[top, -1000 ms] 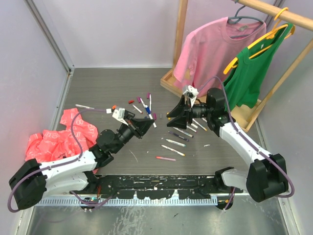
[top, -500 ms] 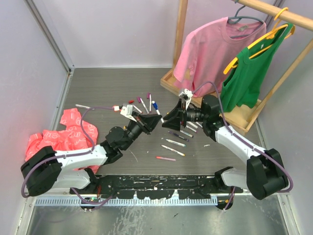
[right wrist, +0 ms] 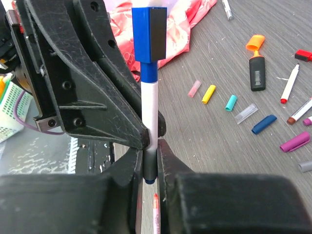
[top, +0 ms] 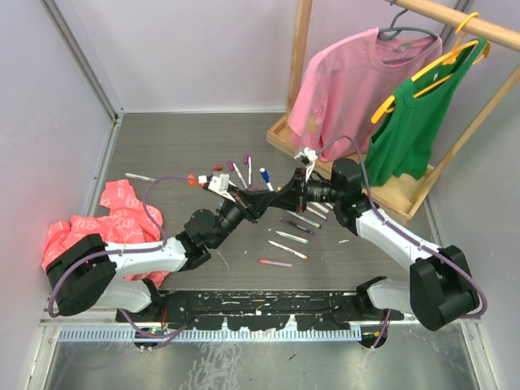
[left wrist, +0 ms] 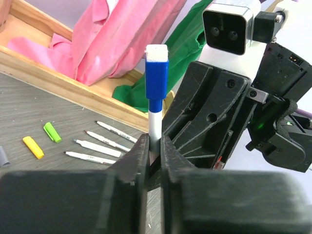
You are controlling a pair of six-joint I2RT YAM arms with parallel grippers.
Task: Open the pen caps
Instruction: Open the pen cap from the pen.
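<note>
Over the grey table point(top: 162, 146) the left gripper point(left wrist: 155, 151) and right gripper point(right wrist: 150, 156), outstretched toward each other, both pinch one blue-capped pen point(right wrist: 150, 107).

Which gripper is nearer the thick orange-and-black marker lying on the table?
Left. The left gripper, clamped on the blue-capped pen, is on the side toward the orange-and-black marker; the right gripper grips the same pen from the opposite side, farther off.
</note>
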